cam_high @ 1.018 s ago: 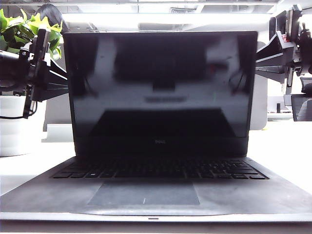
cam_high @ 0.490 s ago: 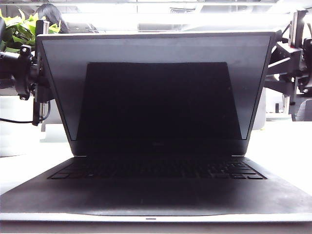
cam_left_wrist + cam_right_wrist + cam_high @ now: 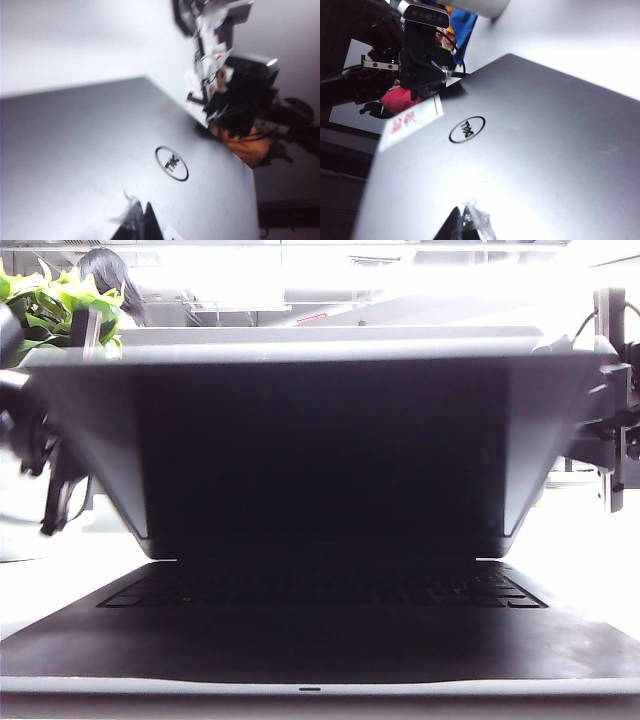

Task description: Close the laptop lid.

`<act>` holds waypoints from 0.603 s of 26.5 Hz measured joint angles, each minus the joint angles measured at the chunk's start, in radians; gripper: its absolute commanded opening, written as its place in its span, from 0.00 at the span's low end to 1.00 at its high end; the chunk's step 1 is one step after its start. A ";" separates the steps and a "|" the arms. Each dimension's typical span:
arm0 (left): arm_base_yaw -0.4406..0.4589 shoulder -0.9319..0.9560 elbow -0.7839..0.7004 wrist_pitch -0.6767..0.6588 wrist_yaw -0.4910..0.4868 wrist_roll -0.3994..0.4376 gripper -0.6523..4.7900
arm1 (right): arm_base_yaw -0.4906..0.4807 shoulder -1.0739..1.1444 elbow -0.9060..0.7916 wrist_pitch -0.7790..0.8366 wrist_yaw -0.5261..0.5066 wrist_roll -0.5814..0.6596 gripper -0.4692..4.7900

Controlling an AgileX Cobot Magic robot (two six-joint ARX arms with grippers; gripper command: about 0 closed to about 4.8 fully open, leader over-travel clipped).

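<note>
Laptop lid (image 3: 320,345) is roughly halfway down over the keyboard (image 3: 320,588), so you're mid-close (not shut yet). Left pincer (image 3: 137,225) and right pincer (image 3: 467,225) sit on its back; can't tell their opening.

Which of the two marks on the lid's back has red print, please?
The white sticker, not the black oval logo; left gripper and right gripper sit behind the laptop lid.

laptop lid (image 3: 320,440) half-lowered, hands flanking
</note>
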 measured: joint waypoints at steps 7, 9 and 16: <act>-0.004 0.000 -0.001 -0.371 -0.071 0.285 0.11 | 0.065 0.000 -0.082 -0.107 0.097 -0.063 0.09; -0.005 0.001 -0.002 -0.432 -0.114 0.330 0.11 | 0.073 0.000 -0.113 -0.111 0.138 -0.062 0.09; -0.007 0.000 -0.006 -0.512 -0.291 0.418 0.11 | 0.072 0.000 -0.114 -0.147 0.325 -0.060 0.09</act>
